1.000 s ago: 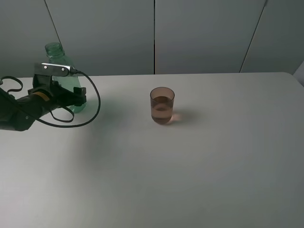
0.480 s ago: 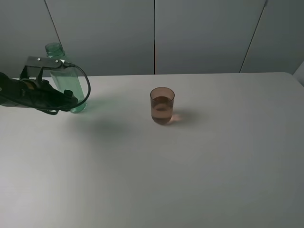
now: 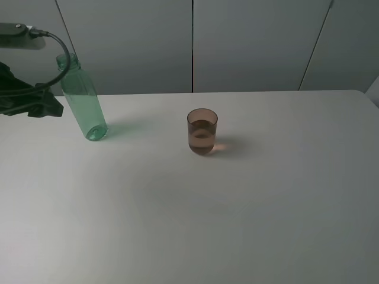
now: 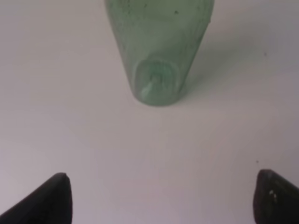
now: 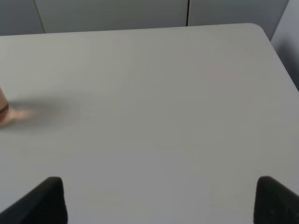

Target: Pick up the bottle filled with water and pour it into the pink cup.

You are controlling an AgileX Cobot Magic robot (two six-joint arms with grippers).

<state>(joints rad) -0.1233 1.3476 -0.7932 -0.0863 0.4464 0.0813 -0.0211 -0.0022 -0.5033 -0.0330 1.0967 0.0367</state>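
The green transparent bottle [image 3: 84,100] stands uncapped on the white table at the far left rear, with nothing holding it. In the left wrist view the bottle [image 4: 158,51] is seen from above, with its base on the table. My left gripper [image 3: 50,108] hangs to the left of the bottle and apart from it. In the left wrist view my left gripper [image 4: 163,200] is open and empty. The pink cup [image 3: 202,131] stands near the table's middle and holds liquid. Only its edge [image 5: 2,108] shows in the right wrist view. My right gripper [image 5: 161,200] is open and empty over bare table, out of the high view.
The white table [image 3: 237,207] runs up to a grey panelled wall at the back. Its right rear corner [image 5: 259,29] shows in the right wrist view. A black cable [image 3: 56,47] loops from the left arm above the bottle's neck.
My left arm has drawn back to the left and risen away from the bottle, which now stands free. The cup has not moved.
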